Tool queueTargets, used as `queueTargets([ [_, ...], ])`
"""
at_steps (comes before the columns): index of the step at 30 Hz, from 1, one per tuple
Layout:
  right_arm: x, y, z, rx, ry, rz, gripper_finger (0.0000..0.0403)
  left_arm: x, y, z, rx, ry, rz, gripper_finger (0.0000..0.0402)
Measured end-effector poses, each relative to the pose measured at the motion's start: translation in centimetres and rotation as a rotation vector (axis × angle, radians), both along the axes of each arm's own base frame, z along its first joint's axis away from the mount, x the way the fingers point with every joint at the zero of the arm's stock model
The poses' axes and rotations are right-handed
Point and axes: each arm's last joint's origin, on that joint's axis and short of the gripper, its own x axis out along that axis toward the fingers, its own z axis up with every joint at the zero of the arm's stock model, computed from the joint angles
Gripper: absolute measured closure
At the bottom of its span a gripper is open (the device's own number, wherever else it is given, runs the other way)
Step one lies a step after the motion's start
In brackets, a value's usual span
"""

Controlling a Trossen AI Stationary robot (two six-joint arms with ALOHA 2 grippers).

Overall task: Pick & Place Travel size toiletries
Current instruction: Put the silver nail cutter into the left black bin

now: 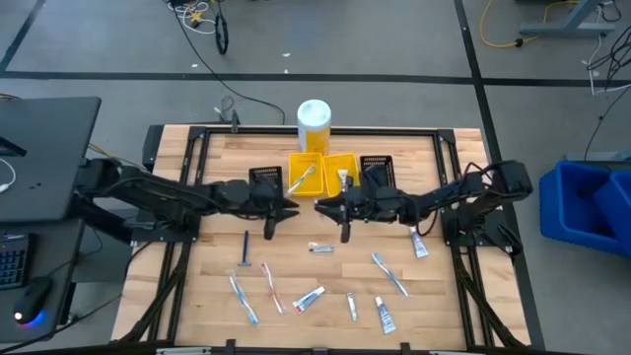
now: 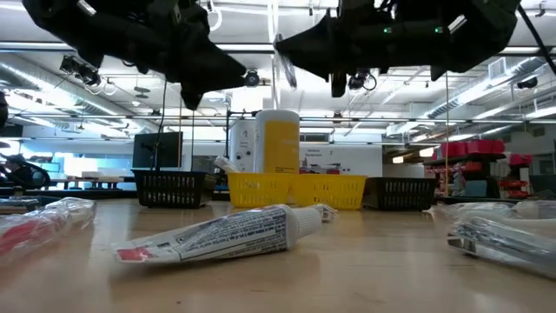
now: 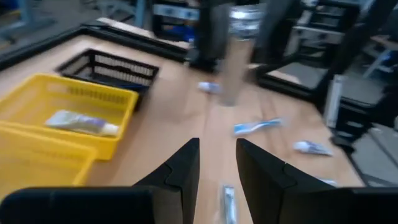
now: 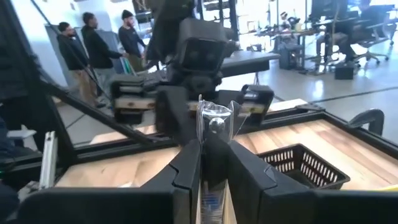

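The job is only partly done. Two small yellow mesh bins [image 1: 321, 170] stand side by side at the back of the wooden bench [image 1: 197, 286], flanked by two small black mesh bins [image 1: 266, 178]. The left yellow bin holds a pale toothbrush [image 1: 302, 178], the right one a white toothpaste tube [image 3: 81, 123]; the black bins look empty as far as the views tell.

The right gripper [image 1: 321, 206] hangs above the bench just in front of the yellow bins, its fingers [image 4: 186, 163] nearly closed on a slim item in clear, silvery wrapping [image 4: 211, 121], held upright between them. The left gripper [image 1: 288, 209] hovers close by, facing it, fingers partly parted and holding nothing.

Much is left: roughly ten loose items lie across the front half of the bench, among them a dark blue razor [image 1: 245, 248], a red toothbrush [image 1: 270, 285], blue toothbrushes [image 1: 390, 274] and white tubes [image 1: 419, 243]. The carried piece probably goes to the left gripper next.
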Motion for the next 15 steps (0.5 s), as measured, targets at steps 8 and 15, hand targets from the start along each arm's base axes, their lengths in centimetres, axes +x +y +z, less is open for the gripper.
queueTargets([
  [8,1.4,-0.1,-1.2,0.024,0.040,-0.006,0.0338,1.2,-0.1,-0.2,0.026,-0.097,-0.049,0.0276],
  [15,3.0,0.0,-1.5,0.024,0.034,-0.007,0.0337,1.2,-0.1,-0.5,-0.001,-0.075,-0.047,0.0219],
])
